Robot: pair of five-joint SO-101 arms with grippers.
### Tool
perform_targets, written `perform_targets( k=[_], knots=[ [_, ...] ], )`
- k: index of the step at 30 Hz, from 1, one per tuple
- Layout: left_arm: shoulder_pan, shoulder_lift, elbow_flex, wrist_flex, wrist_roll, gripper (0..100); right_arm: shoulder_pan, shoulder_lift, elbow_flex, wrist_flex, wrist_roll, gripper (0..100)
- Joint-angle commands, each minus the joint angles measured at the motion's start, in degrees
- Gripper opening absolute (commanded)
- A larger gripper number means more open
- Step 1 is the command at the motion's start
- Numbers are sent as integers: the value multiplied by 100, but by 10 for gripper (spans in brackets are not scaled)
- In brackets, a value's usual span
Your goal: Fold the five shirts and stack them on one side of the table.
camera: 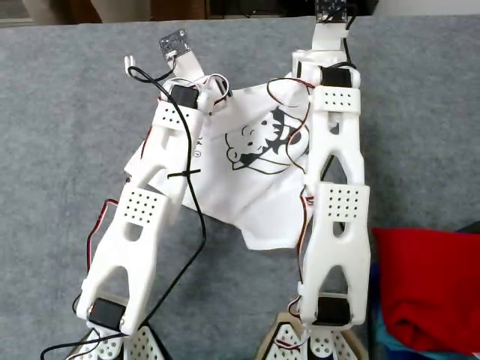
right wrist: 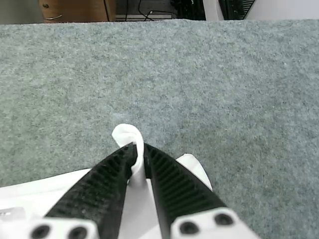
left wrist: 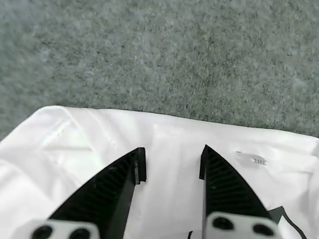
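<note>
Right gripper (right wrist: 137, 149), closest to its wrist lens: black ribbed jaws nearly closed, pinching a small upstanding loop of the white shirt (camera: 255, 187) at its far right edge.

Left gripper (left wrist: 172, 157): jaws moderately apart with nothing between them, poised over the shirt's far edge near a small tag (left wrist: 251, 160). Contact with the cloth can't be judged.

Shirt lies mid-table on the grey felt table (camera: 67, 112), print up, rumpled, under both arms. Stack topped by a red shirt (camera: 427, 277) sits near right.

Judgement: the step in hand is securing the far edge for the first fold.
- Left should come down and close on the cloth as far in from the edge as the right's bite.
- Both should then lift level and draw nearward together, so the edge lands straight.
- The right's bite looks thin, so a hard pull could slip it.

Views:
- High view gives the layout: the shirt's outline and the stack's place.
- Wrist views add what it can't resolve: the jaw gaps, the pinched loop and the tag.
</note>
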Motion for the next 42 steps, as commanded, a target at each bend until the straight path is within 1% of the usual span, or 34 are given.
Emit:
perform_targets(
  k=[1,6,9,15,16,18,22,24,32,39,42],
  knots=[
    [44,-84,-26,0,35,186,101,-22,-13,-123,-62,5],
    [44,-75,-26,0,35,98,101,-22,-13,-123,-62,5],
    [53,-75,18,0,35,91,101,-22,-13,-123,-62,5],
    [97,-84,141,0,273,88,101,-22,-13,-123,-62,5],
    [88,-84,141,0,273,78,101,-22,-13,-123,-62,5],
    [53,-101,141,-9,273,20,101,-22,-13,-123,-62,5],
    [9,-136,132,0,281,19,101,-22,-13,-123,-62,5],
    [-26,-136,88,0,413,19,101,-22,-13,-123,-62,5],
    [-246,-136,-571,53,809,19,101,-22,-13,-123,-62,5],
    [-316,-145,-1363,668,976,19,101,-22,-13,-123,-62,5],
    [-404,-391,-1345,765,976,19,101,-22,-13,-123,-62,5]
  ],
)
